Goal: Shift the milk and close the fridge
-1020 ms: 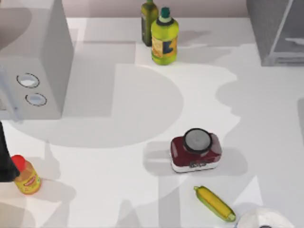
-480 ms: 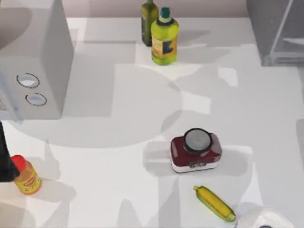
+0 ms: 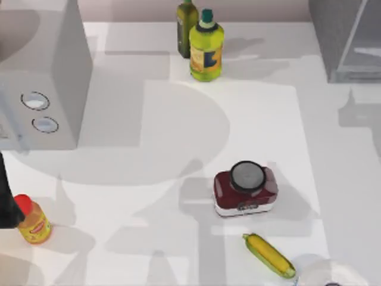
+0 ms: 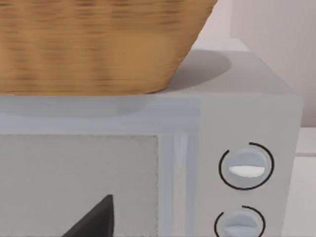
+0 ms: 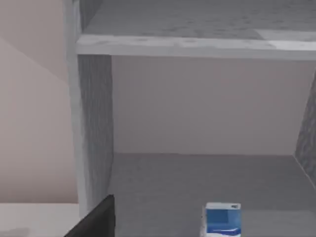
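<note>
The fridge [image 3: 348, 42] stands at the table's far right corner. In the right wrist view its compartment [image 5: 94, 128] is open, with a shelf across the top. The milk [image 5: 220, 220], a small carton with a blue top, stands on the compartment floor. A dark part of my right gripper [image 5: 96, 219] juts in just outside the opening, apart from the milk. My left arm [image 3: 6, 202] is parked at the table's left edge, its gripper [image 4: 94, 219] facing the grey box with two dials.
A grey box with two round dials [image 3: 44, 77] stands at the left with a wicker basket [image 4: 94, 44] on top. Two green bottles [image 3: 205, 47] stand at the back. A red jar [image 3: 245, 189], a corn cob [image 3: 269, 255], a yellow red-capped bottle [image 3: 33, 220] and a white round object [image 3: 330, 277] sit near the front.
The shadows on the table have shifted towards the fridge side. None of the objects on the table have moved.
</note>
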Action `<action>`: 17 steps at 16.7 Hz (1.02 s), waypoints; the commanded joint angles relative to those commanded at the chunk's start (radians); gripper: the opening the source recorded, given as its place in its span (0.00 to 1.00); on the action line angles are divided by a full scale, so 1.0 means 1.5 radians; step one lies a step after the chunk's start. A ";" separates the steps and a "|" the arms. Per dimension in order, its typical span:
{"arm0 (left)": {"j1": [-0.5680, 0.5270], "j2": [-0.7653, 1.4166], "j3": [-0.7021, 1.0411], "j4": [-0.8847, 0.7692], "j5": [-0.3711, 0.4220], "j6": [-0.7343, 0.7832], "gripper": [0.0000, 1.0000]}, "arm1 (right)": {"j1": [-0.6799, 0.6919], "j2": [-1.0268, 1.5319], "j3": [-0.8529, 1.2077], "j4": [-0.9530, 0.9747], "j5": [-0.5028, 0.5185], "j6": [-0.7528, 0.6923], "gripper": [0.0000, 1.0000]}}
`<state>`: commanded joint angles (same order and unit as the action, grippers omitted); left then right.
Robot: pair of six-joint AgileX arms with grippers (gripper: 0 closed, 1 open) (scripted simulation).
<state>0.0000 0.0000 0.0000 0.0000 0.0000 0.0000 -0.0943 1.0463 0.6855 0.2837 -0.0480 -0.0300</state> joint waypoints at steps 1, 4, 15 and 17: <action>0.000 0.000 0.000 0.000 0.000 0.000 1.00 | 0.005 -0.076 -0.044 -0.018 0.004 -0.002 1.00; 0.000 0.000 0.000 0.000 0.000 0.000 1.00 | 0.022 -0.297 -0.175 -0.071 0.015 -0.003 1.00; 0.000 0.000 0.000 0.000 0.000 0.000 1.00 | 0.063 -0.698 -0.457 -0.189 0.032 0.020 1.00; 0.000 0.000 0.000 0.000 0.000 0.000 1.00 | 0.063 -0.698 -0.457 -0.189 0.032 0.020 1.00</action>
<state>0.0000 0.0000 0.0000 0.0000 0.0000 0.0000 0.0000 0.0000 0.0000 0.0000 0.0000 0.0000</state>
